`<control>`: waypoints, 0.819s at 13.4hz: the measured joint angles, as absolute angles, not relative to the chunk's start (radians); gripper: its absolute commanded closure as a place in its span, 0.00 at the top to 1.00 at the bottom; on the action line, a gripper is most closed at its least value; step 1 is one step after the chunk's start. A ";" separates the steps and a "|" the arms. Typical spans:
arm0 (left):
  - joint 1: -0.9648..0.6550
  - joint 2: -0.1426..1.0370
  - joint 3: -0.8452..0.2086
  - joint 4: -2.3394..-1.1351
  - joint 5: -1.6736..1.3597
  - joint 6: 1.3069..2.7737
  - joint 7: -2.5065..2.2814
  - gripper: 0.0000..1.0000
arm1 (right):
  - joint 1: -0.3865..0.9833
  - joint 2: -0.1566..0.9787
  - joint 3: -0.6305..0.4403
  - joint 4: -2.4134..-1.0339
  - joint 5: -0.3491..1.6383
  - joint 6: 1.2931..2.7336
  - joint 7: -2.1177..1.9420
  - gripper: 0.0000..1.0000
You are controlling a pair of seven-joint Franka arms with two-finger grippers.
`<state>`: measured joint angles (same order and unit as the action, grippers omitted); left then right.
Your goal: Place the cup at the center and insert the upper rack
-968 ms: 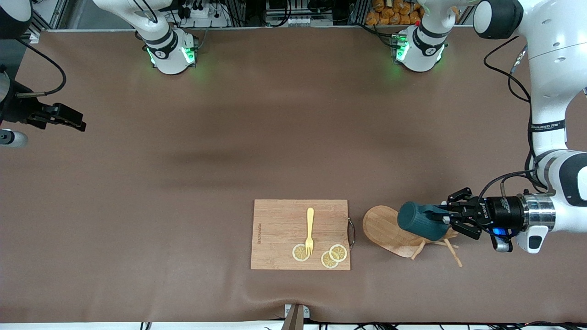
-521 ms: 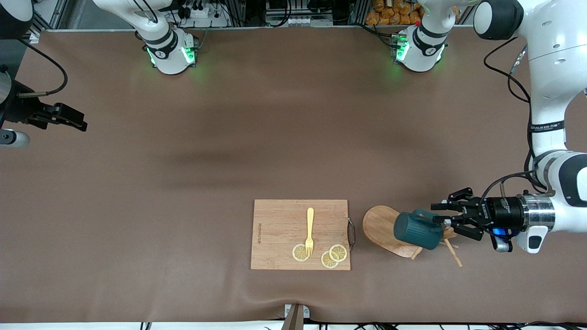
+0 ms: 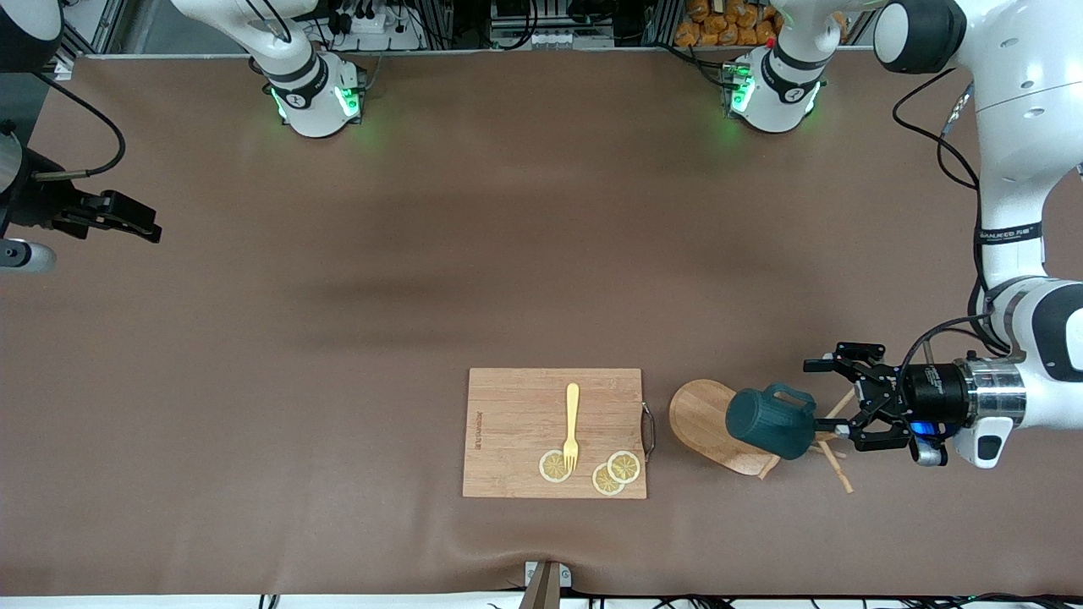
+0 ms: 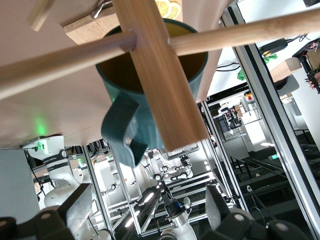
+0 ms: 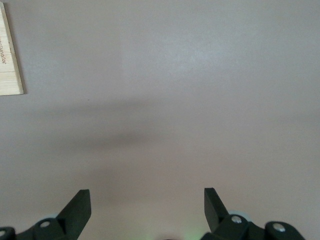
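The dark teal cup (image 3: 764,423) hangs sideways on a peg of the wooden upper rack (image 3: 704,419), which stands upright on the table beside the cutting board. The rack's thin pegs (image 3: 833,467) stick out past the cup toward the left arm's end. My left gripper (image 3: 833,406) is open and empty, just off the cup's handle. In the left wrist view the cup (image 4: 145,115) shows its yellowish inside, crossed by the rack's post (image 4: 160,75) and pegs (image 4: 55,67). My right gripper (image 3: 140,224) waits open and empty over the right arm's end of the table.
A rectangular wooden cutting board (image 3: 516,423) lies near the front camera edge, with a yellow fork (image 3: 572,423) and lemon slices (image 3: 609,474) on it. Its corner shows in the right wrist view (image 5: 9,60). Bare brown table surrounds these.
My left gripper opened, let go of the cup's handle and drew back a little toward its arm. The cup sank and settled onto a peg of the standing rack. The right arm has not moved.
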<state>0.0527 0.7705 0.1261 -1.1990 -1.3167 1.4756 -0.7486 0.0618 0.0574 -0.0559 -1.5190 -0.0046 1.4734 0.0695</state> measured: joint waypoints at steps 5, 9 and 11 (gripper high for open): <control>0.019 0.674 0.130 -1.177 -1.027 1.512 -0.684 1.00 | 0.062 0.057 -0.056 -1.519 -0.005 1.474 0.069 1.00; -0.038 0.555 0.129 -1.177 -0.688 1.528 -0.501 1.00 | 0.062 0.057 -0.060 -1.519 -0.004 1.470 0.069 1.00; -0.063 0.494 0.126 -1.183 -0.484 1.528 -0.376 1.00 | 0.060 0.057 -0.077 -1.519 -0.004 1.452 0.069 1.00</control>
